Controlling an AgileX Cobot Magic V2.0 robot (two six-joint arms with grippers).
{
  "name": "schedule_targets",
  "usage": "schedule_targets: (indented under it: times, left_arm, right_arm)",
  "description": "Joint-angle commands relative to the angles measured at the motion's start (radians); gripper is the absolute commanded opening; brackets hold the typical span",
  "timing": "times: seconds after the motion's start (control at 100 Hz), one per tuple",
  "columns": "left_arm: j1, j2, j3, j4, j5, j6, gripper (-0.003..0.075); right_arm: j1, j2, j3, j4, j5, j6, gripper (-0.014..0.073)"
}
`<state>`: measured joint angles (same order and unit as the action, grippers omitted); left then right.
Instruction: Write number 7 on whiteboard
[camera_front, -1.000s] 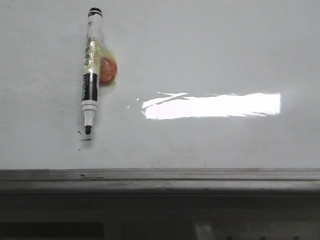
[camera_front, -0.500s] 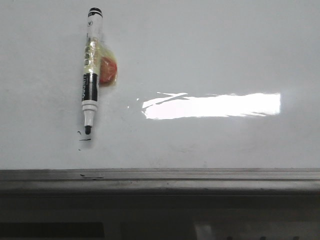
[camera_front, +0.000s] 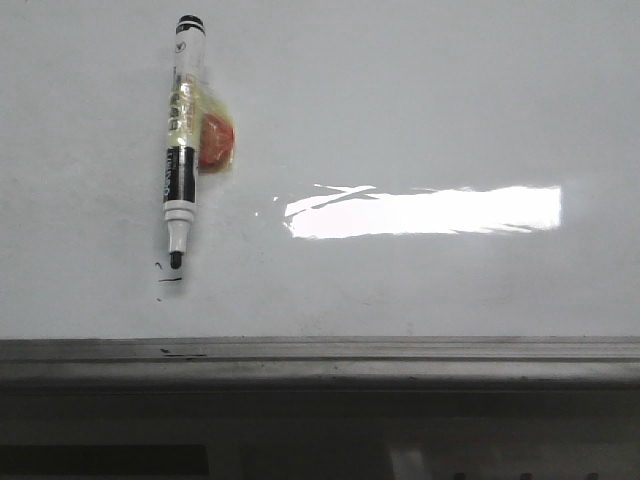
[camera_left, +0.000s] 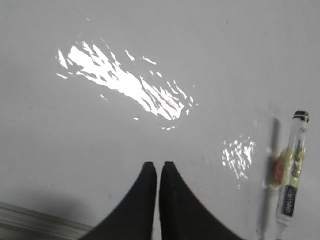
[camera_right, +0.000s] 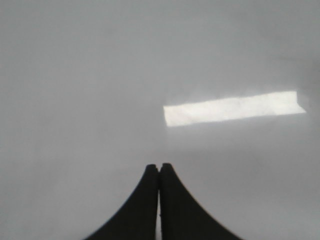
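Nearest the robot, along the grey ledge (camera_front: 320, 360) at the near edge of the whiteboard (camera_front: 420, 110), nothing is held: the left gripper (camera_left: 159, 166) has its jaws pressed together on nothing, and the right gripper (camera_right: 159, 167) likewise. Just beyond the ledge, toward its left end, lie a tiny black dash and specks (camera_front: 168, 281), which are not yet the number 7; no such figure is visible on the board. Past those marks rests the marker (camera_front: 181, 140), uncapped, its long axis running away from the ledge with the tip pointing back at it (a small red and yellow object (camera_front: 215, 142) touches its barrel). Only the left wrist view shows the marker, off to one side of the shut jaws, so the left arm is probably nearer and would need to open across the barrel.
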<state>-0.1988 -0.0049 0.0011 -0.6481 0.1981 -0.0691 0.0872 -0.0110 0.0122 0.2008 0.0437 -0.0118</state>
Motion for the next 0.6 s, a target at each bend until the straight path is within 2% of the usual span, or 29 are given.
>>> schedule_targets:
  times: [0.0, 0.1, 0.2, 0.33, 0.42, 0.48, 0.59]
  left_arm:
    - [0.002, -0.029, 0.023, -0.091, -0.083, -0.008, -0.0020]
    - [0.002, -0.029, 0.023, -0.221, -0.092, -0.008, -0.0020]
    - [0.000, -0.029, 0.003, -0.227, -0.094, -0.008, -0.0020]
    - [0.000, -0.027, -0.072, -0.169, -0.044, 0.063, -0.0020]
    - [0.000, 0.001, -0.145, -0.100, -0.007, 0.108, -0.0020]
    - [0.000, 0.041, -0.215, -0.018, 0.034, 0.110, -0.0020]
    - [0.000, 0.156, -0.323, 0.093, 0.127, 0.133, -0.0016]
  right_arm:
    - [-0.006, -0.015, 0.015, 0.118, -0.140, -0.007, -0.0044]
    - [-0.006, -0.015, 0.013, 0.250, -0.155, -0.007, -0.0044]
    - [-0.006, -0.015, -0.015, 0.363, -0.145, -0.007, -0.0044]
    - [-0.006, -0.015, -0.122, 0.338, -0.030, -0.018, -0.0044]
    - [-0.006, -0.006, -0.224, 0.226, 0.101, -0.042, -0.0044]
    - [-0.006, 0.011, -0.288, 0.171, 0.190, -0.088, -0.0044]
    - [-0.006, 0.074, -0.402, 0.148, 0.345, -0.202, -0.0041]
